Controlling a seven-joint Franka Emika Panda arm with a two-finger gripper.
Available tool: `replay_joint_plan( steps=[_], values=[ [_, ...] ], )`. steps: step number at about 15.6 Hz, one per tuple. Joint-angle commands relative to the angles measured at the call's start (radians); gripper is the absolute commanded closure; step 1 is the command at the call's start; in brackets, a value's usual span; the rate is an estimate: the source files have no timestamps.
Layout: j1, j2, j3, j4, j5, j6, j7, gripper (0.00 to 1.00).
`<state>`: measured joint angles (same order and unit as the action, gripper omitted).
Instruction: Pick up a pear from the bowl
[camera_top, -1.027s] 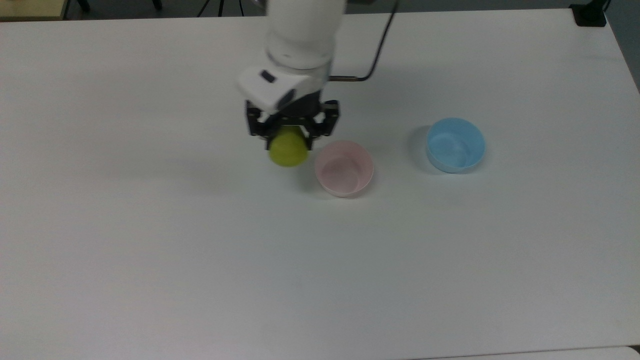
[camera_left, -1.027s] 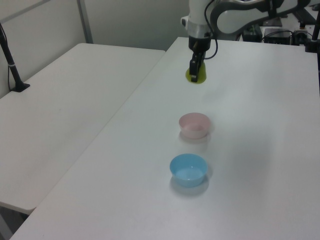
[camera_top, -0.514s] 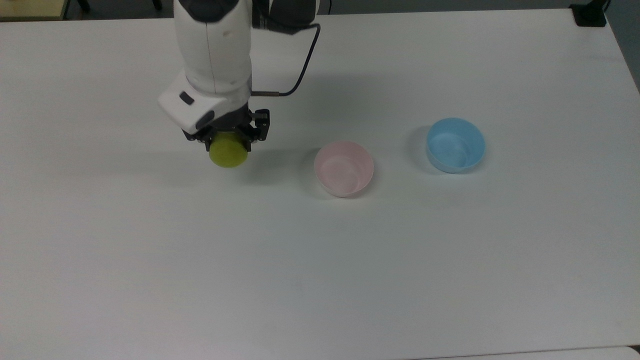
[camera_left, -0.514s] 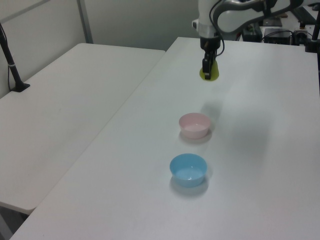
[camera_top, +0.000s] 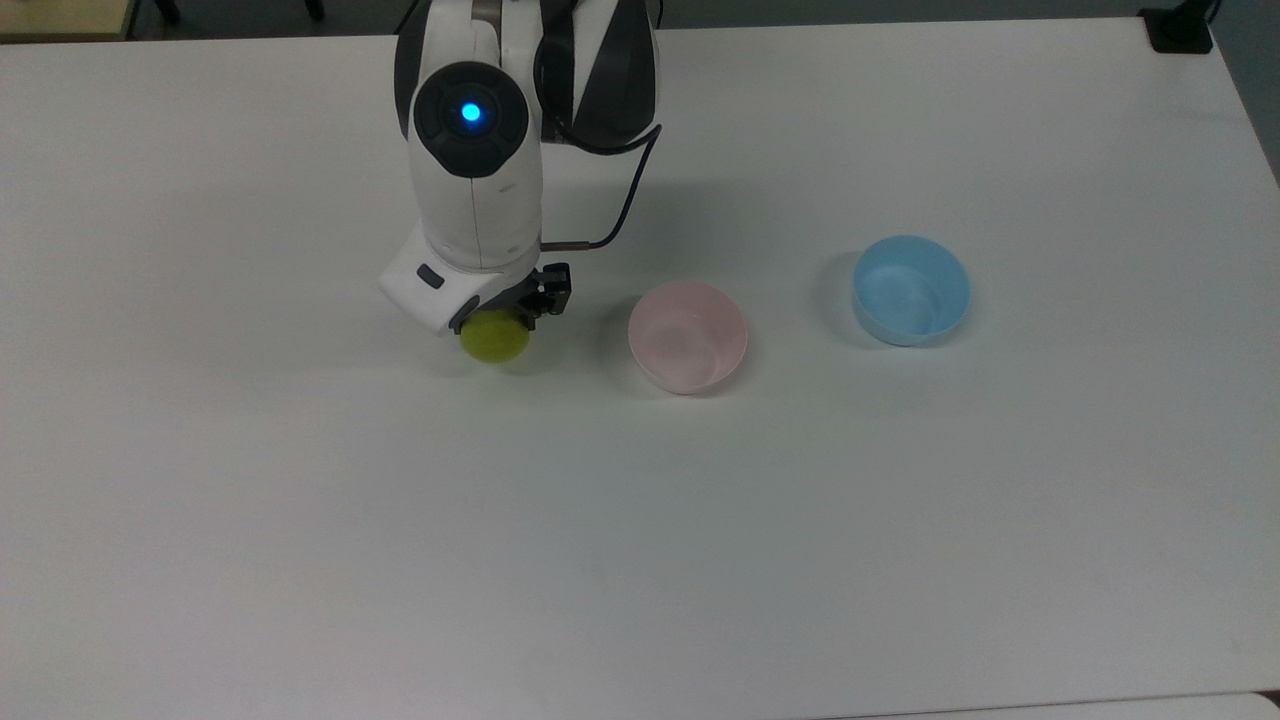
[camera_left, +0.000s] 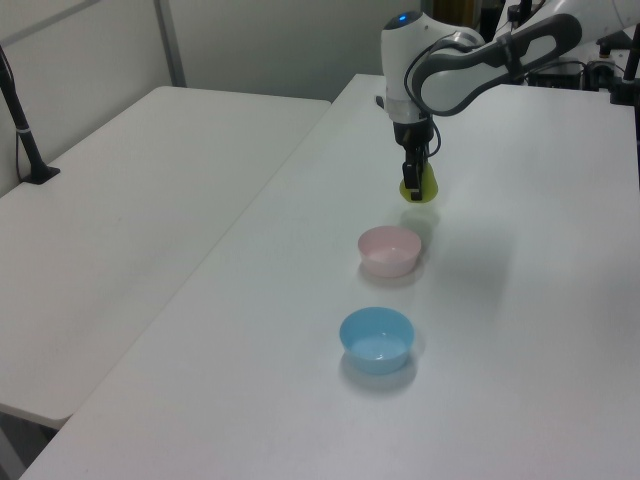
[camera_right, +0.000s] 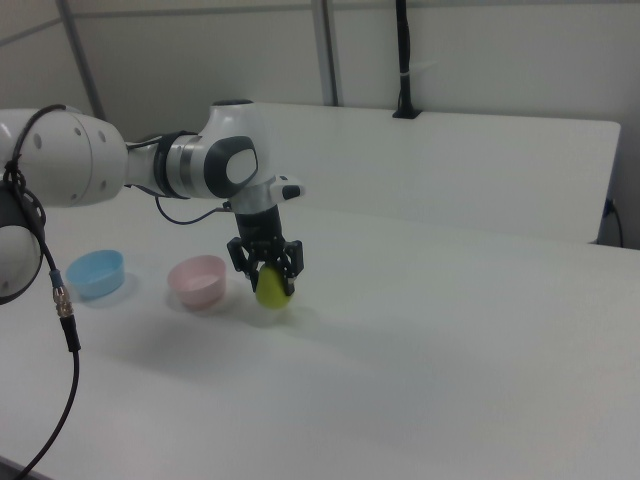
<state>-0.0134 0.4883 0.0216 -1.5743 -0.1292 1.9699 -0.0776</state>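
1. Pear (camera_top: 495, 338) is what your claw (camera_top: 497, 322) has clamped between its two fingers, which close on the narrow top so the rounded bottom hangs below.
2. You can see in the right view that the pear (camera_right: 271, 287) sits low over the table (camera_right: 420, 340), just beside the pink bowl (camera_right: 198, 281), on the right view's right of it.
3. Your pink bowl (camera_top: 688, 336) has nothing in it.
4. Beyond the pink bowl, on the side away from the pear, you have the light blue bowl (camera_top: 911, 290), well apart from your claw.
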Motion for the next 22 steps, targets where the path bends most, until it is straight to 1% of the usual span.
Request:
replay_joint_plan(
  steps=[1,4,6,9,10,11,13,16,18,20,22],
  values=[
    [0.009,0.001,-0.006,-0.009,0.002,0.032,-0.018,0.01],
    [0.009,-0.005,-0.006,-0.006,0.002,0.026,-0.018,0.00],
    [0.010,-0.031,-0.008,-0.003,0.002,0.018,-0.007,0.00],
    [0.007,-0.103,-0.008,-0.004,0.002,0.009,0.097,0.00],
    [0.007,-0.132,-0.008,-0.003,0.002,-0.018,0.120,0.00],
    [0.004,-0.175,-0.008,-0.003,0.005,-0.076,0.122,0.00],
    [0.001,-0.226,-0.006,-0.003,0.013,-0.138,0.124,0.00],
    [-0.003,-0.289,-0.008,-0.006,0.016,-0.187,0.121,0.00],
    [-0.002,-0.307,-0.009,-0.006,0.016,-0.233,0.124,0.00],
    [0.000,-0.321,-0.011,-0.006,0.019,-0.246,0.124,0.00],
    [0.000,-0.324,-0.014,-0.006,0.048,-0.247,0.124,0.00]
  ],
)
